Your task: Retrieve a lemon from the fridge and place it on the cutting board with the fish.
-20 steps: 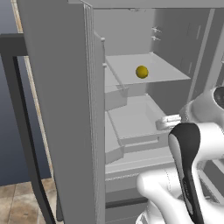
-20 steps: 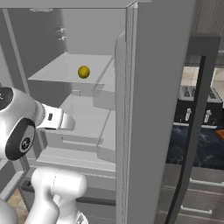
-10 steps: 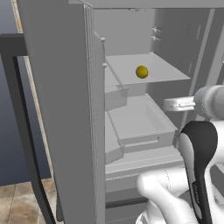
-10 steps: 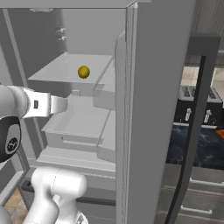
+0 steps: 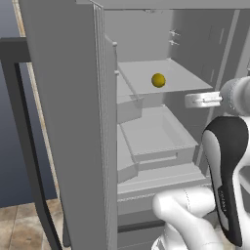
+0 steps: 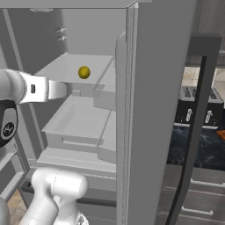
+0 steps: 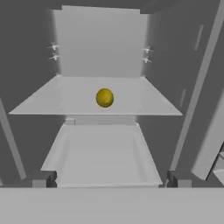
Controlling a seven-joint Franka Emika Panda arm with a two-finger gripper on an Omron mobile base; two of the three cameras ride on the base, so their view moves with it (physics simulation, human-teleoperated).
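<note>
Your claw [image 7: 109,178] stands fully open and empty: in the hand view its two dark fingertips [image 7: 43,178] sit wide apart at the bottom, with nothing between them. It is aimed straight into the open fridge [image 5: 146,127], well above the front of the pale bin [image 7: 103,155] below the shelf [image 7: 65,98]. In the left base view you see the hand [image 5: 202,100] as a white stub in front of the fridge's right side, just below shelf height; in the right base view the same hand [image 6: 44,89] reaches in from the left edge. Taking the shelf as your landmark: the lemon [image 7: 105,97] rests on it, near its middle and a little back from the front edge, well apart from the claw and untouched. It also reads as a yellow ball on the shelf in the left base view [image 5: 157,80] and the right base view [image 6: 84,72]. Directly under the shelf sits the bin. The fridge door [image 5: 68,122] stands open to the left of the shelf, edge-on to the left base camera.
</note>
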